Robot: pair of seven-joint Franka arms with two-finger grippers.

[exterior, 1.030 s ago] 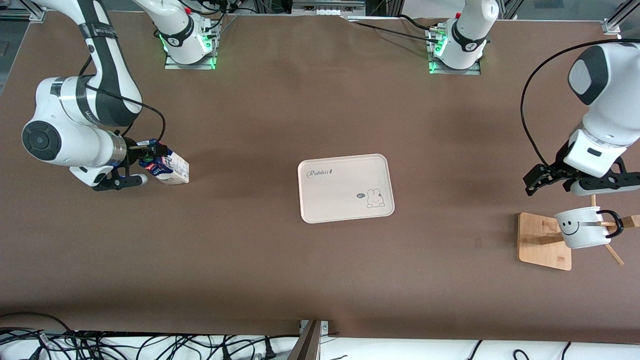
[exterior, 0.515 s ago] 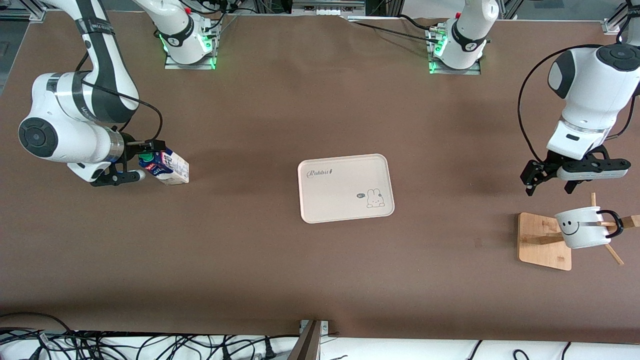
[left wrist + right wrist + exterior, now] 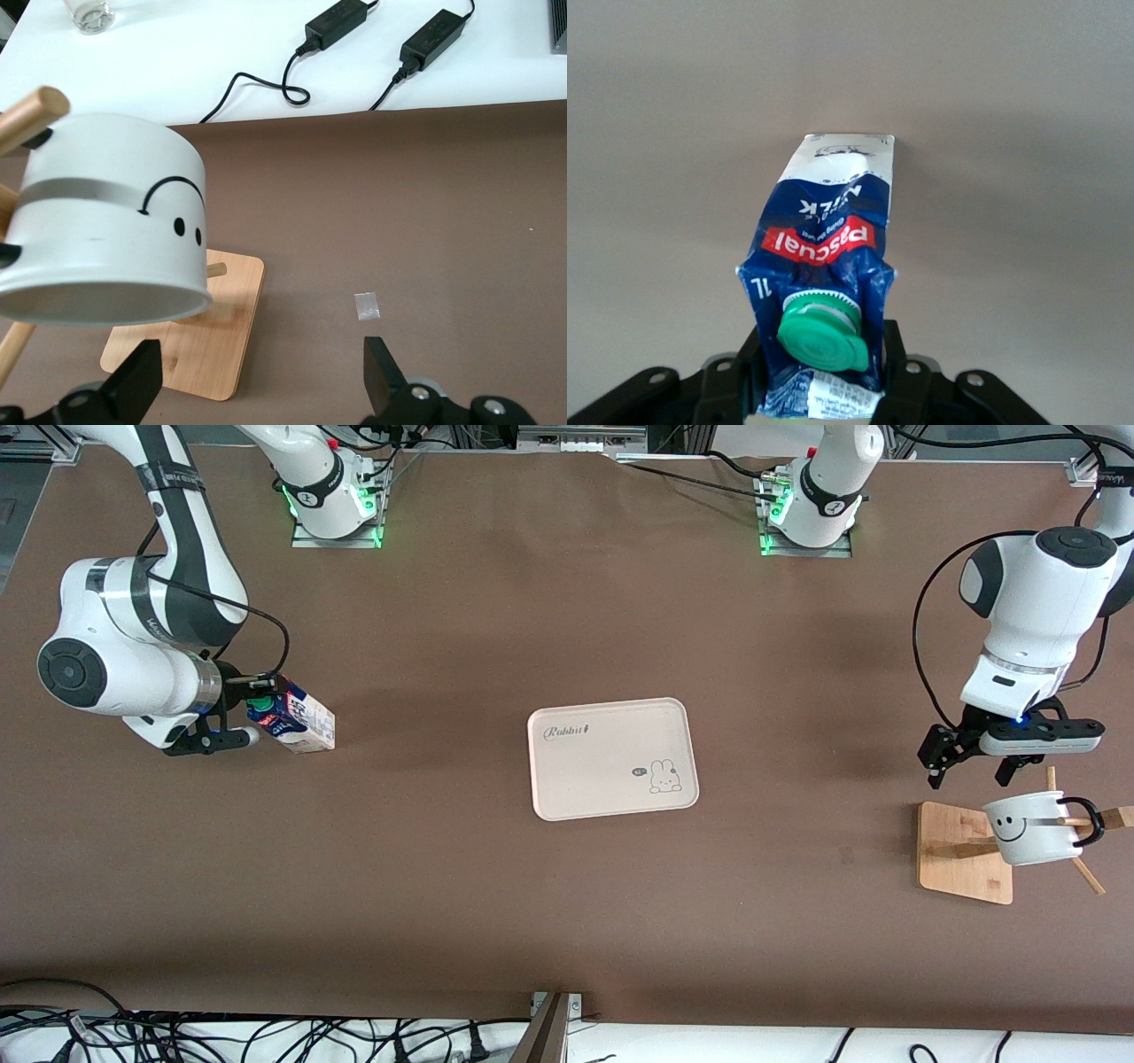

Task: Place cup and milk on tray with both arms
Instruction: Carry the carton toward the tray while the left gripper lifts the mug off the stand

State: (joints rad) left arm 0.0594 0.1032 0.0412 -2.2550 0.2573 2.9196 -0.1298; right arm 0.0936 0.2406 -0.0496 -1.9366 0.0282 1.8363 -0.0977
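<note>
The milk (image 3: 301,724) stands on the table toward the right arm's end, green cap facing the right gripper (image 3: 257,710). In the right wrist view that gripper (image 3: 824,367) is shut on the milk's (image 3: 824,257) top, with a finger (image 3: 897,372) pressed on each side. The cup (image 3: 1032,828) hangs on a wooden stand (image 3: 961,850) toward the left arm's end. The left gripper (image 3: 967,778) is open over the table beside the stand. In the left wrist view the gripper (image 3: 257,381) is apart from the cup (image 3: 106,239). The tray (image 3: 611,757) lies at mid-table.
The stand's pegs (image 3: 1085,872) stick out past the cup. A small pale patch (image 3: 367,305) lies on the table near the stand. Cables (image 3: 266,1036) and power adapters (image 3: 341,22) lie on the white surface along the table's near edge.
The left arm has swung and lowered its open gripper toward the stand and cup. The right gripper has shifted slightly at the milk's top; the milk has stayed in place.
</note>
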